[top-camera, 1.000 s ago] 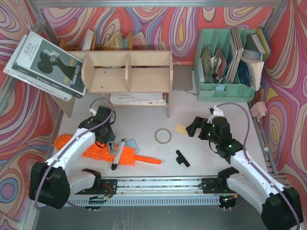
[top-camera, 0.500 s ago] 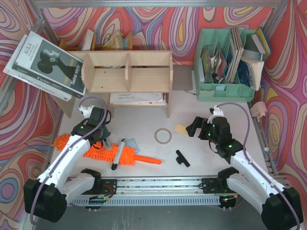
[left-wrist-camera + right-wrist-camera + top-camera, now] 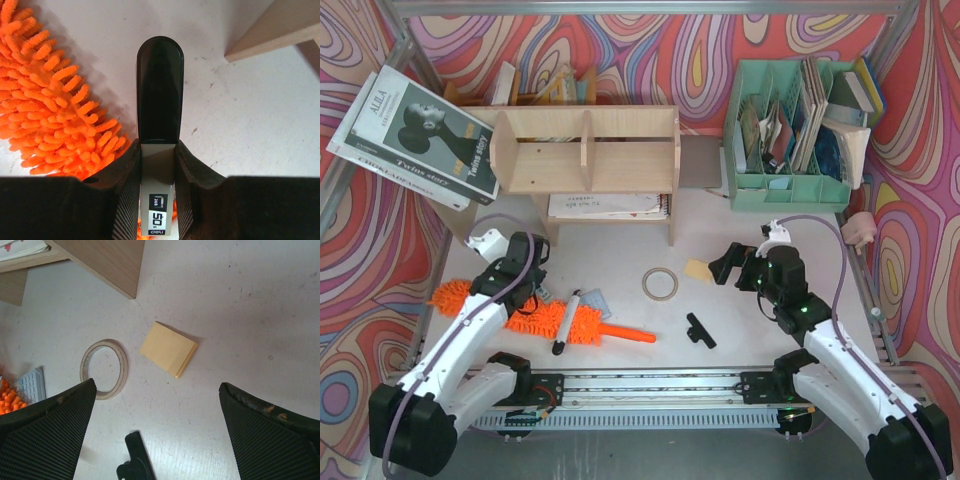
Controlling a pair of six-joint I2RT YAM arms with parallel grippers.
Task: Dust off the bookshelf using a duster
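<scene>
The orange duster [image 3: 535, 318] lies flat on the table at the front left, its thin handle [image 3: 632, 335] pointing right. Its shaggy head also shows in the left wrist view [image 3: 45, 100]. The plywood bookshelf [image 3: 585, 150] stands at the back, and one of its legs shows in the left wrist view [image 3: 280, 25]. My left gripper [image 3: 532, 290] is at the far edge of the duster head. In the left wrist view the left gripper [image 3: 157, 165] is shut on a black-and-grey stapler [image 3: 160, 100]. My right gripper [image 3: 725, 268] is open and empty over the table right of centre.
A black-and-white marker pen [image 3: 565, 322] lies across the duster. A tape ring [image 3: 660, 284], yellow sticky notes [image 3: 697, 268] and a black clip [image 3: 700, 330] lie mid-table. A mint-green file organiser [image 3: 790, 130] stands back right. Books [image 3: 415, 135] lean at back left.
My left arm has swung left and its gripper has shifted slightly left along the duster head. The right arm has barely moved.
</scene>
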